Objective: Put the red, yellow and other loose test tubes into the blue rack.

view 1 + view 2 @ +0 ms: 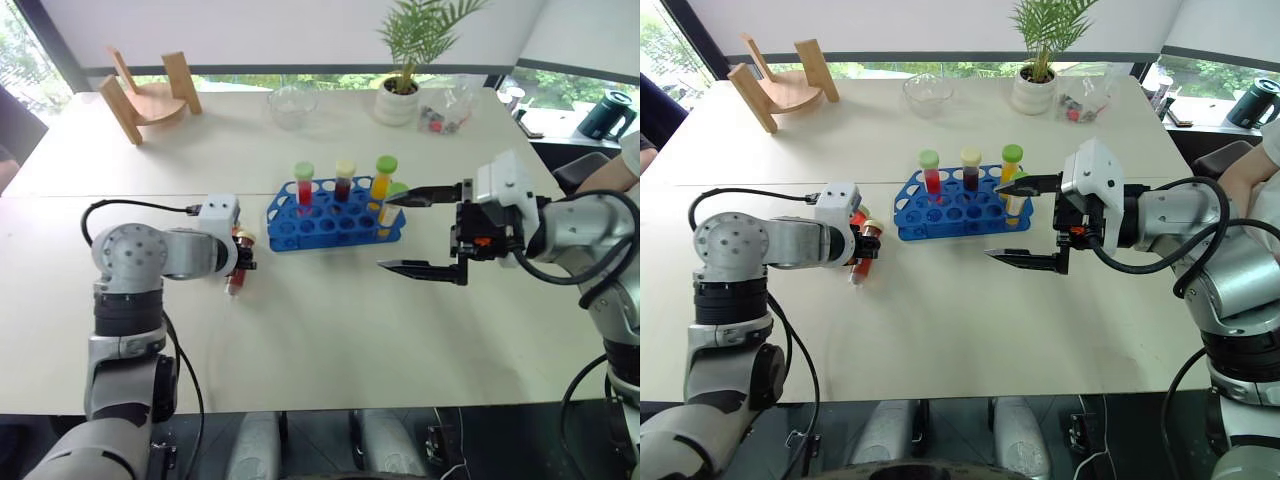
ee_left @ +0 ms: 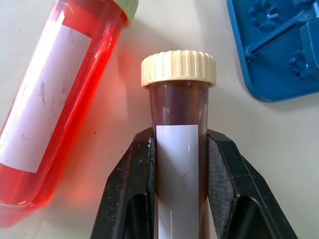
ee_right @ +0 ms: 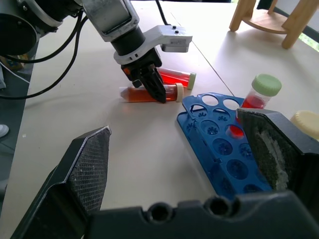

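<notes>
Two loose test tubes lie side by side on the white table, left of the blue rack (image 1: 335, 222). My left gripper (image 2: 178, 144) is shut on the dark maroon tube with a cream cap (image 2: 179, 97), its black fingers (image 2: 132, 164) pressing both sides. Beside it lies the red tube (image 2: 55, 109). The right wrist view shows the same pair, red tube (image 3: 172, 77) and maroon tube (image 3: 137, 93). Several capped tubes stand in the rack: red (image 1: 304, 182), maroon (image 1: 345, 177) and yellow (image 1: 383, 177). My right gripper (image 1: 425, 230) hovers open by the rack's right end, holding nothing.
At the back of the table stand a wooden stand (image 1: 150, 95), a glass bowl (image 1: 293, 105), a potted plant (image 1: 400, 95) and a clear bag of small items (image 1: 445, 115). A dark jug (image 1: 607, 113) and a person's arm (image 1: 612, 175) are at the right edge.
</notes>
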### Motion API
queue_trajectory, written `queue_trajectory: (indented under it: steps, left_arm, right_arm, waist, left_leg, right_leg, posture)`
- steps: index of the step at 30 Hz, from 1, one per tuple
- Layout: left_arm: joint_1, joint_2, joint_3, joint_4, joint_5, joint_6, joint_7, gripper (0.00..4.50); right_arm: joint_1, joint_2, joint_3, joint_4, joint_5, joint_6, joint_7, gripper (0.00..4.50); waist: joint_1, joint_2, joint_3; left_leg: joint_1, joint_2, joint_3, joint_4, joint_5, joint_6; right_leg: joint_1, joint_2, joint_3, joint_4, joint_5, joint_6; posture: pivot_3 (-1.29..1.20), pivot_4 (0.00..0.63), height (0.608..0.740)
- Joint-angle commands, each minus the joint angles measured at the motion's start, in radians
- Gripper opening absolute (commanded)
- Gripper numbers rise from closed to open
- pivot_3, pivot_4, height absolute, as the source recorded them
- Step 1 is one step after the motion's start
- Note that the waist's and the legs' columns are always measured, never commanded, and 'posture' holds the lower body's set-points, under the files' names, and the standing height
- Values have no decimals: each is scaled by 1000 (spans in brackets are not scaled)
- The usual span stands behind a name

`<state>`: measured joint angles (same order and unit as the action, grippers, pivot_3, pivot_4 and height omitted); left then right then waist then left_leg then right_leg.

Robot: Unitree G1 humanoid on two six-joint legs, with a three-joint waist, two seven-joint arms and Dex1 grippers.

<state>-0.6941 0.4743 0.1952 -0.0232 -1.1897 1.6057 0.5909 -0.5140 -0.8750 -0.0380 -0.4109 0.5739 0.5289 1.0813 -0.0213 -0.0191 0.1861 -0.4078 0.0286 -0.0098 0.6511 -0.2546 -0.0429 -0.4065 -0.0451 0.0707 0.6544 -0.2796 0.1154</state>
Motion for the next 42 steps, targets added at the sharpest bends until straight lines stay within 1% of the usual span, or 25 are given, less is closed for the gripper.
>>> queue_trajectory:
  steps: [1, 2, 4, 5, 7, 9, 11, 13, 15, 17, 20, 22, 24, 28, 32, 36, 42]
  left_arm:
    - [7, 132, 48, -92, -200, 9, -143, 795]
    - [9, 173, 51, -130, -223, 9, -213, 795]
    - [23, 221, 87, -153, -282, 3, -313, 795]
    - [36, 247, 106, -196, -292, -26, -407, 795]
    - [65, 293, 127, -282, -292, -84, -584, 795]
    - [84, 304, 122, -354, -232, -187, -739, 795]
    - [112, 256, 90, -424, -73, -425, -914, 795]
    - [119, 194, 10, -428, 84, -613, -1008, 795]
    - [111, 98, -86, -372, 262, -833, -1080, 795]
    - [101, -21, -176, -264, 427, -1074, -1163, 795]
    - [88, -143, -246, -95, 593, -1328, -1242, 795]
    - [76, -211, -256, 18, 646, -1443, -1276, 795]
    - [55, -266, -266, 120, 691, -1533, -1304, 795]
    - [16, -340, -263, 279, 756, -1670, -1349, 795]
    - [-18, -384, -247, 407, 791, -1763, -1379, 795]
    - [-46, -419, -243, 500, 808, -1805, -1399, 795]
    - [-77, -442, -242, 638, 851, -1875, -1422, 795]
  right_arm:
    - [-1, 6, -49, -12, 23, 7, -28, 4500]
    - [10, 6, -59, -14, 28, 13, -36, 4500]
    - [36, 10, -77, -25, 32, 24, -59, 4500]
    - [57, 14, -88, -35, 32, 29, -79, 4500]
    - [94, 26, -107, -57, 36, 42, -117, 4500]
    - [129, 44, -125, -89, 51, 64, -164, 4500]
    - [162, 58, -136, -125, 65, 91, -205, 4500]
    - [195, 61, -145, -153, 77, 114, -230, 4500]
    - [221, 61, -154, -179, 92, 139, -253, 4500]
    - [243, 58, -168, -198, 100, 150, -272, 4500]
    - [259, 52, -183, -210, 101, 155, -287, 4500]
    - [271, 46, -190, -218, 97, 155, -294, 4500]
    - [280, 42, -196, -226, 94, 153, -301, 4500]
    - [286, 44, -205, -245, 105, 159, -324, 4500]
    - [290, 46, -207, -254, 108, 159, -344, 4500]
    - [296, 50, -211, -262, 109, 155, -366, 4500]
    - [308, 57, -214, -280, 114, 151, -397, 4500]
  waist:
    - [1, 0, 0]
    - [3, 0, 0]
    - [8, 0, 0]
    - [11, 0, 0]
    - [11, 0, 0]
    - [11, 0, 0]
    - [11, 0, 0]
    - [12, 0, 0]
    - [13, 0, 0]
    - [14, 0, 0]
    - [12, -1, 0]
    - [8, -1, 0]
    - [9, -1, 0]
    - [10, -1, 0]
    - [10, -1, 0]
    - [10, -1, 0]
    - [10, -1, 0]
  left_leg:
    - [0, 0, 0, -1, 0, -1]
    - [-1, 0, 0, -1, 1, -2]
    - [-1, 0, 0, -1, 2, -4]
    - [-1, -1, 0, -1, 2, -4]
    - [-1, -1, 0, -1, 2, -4]
    - [-1, -1, 0, -1, 2, -4]
    - [-1, -1, 0, -1, 3, -5]
    - [0, -1, 0, -1, 3, -6]
    - [0, -1, 0, -1, 4, -6]
    - [0, -2, 0, -1, 4, -6]
    - [0, -2, 1, 0, 3, -6]
    - [0, -2, 1, 0, 3, -4]
    - [0, -1, 0, 0, 2, -3]
    - [-1, -1, 0, -1, 1, -1]
    - [-1, -1, 0, 0, 0, 0]
    - [-1, -1, 0, 0, 0, 0]
    - [-1, -1, 0, 0, 0, 0]
  right_leg:
    - [-1, 0, 0, 0, 0, 0]
    - [-1, 0, 0, 0, 0, 0]
    - [-1, 0, 0, 0, 0, 0]
    - [0, -1, 0, -1, 0, 0]
    - [0, -1, 0, -2, 0, 0]
    - [1, -2, 0, -2, 0, 0]
    - [1, -2, 0, -2, 0, -1]
    - [2, -1, 0, -3, 0, -1]
    - [3, -1, 0, -3, 0, -1]
    - [4, -1, 0, -5, 0, -2]
    - [5, -1, 0, -7, 0, -2]
    - [5, -1, 1, -7, 0, -1]
    - [5, 0, 1, -7, 0, 0]
    - [3, 1, 0, -6, 1, 0]
    - [3, 0, 0, -6, 1, 1]
    - [4, 0, 0, -6, 1, 1]
    - [3, 1, 0, -6, 1, 1]
  posture:
    - [0, 150, 740]
    - [0, 150, 740]
    - [0, 150, 740]
    - [0, 150, 740]
    - [0, 150, 740]
    - [0, 150, 740]
    - [0, 150, 740]
    - [0, 150, 740]
    - [0, 150, 740]
    - [0, 150, 740]
    - [0, 150, 740]
    - [0, 150, 740]
    - [0, 150, 740]
    - [0, 150, 740]
    - [0, 150, 740]
    - [0, 150, 740]
    - [0, 150, 740]
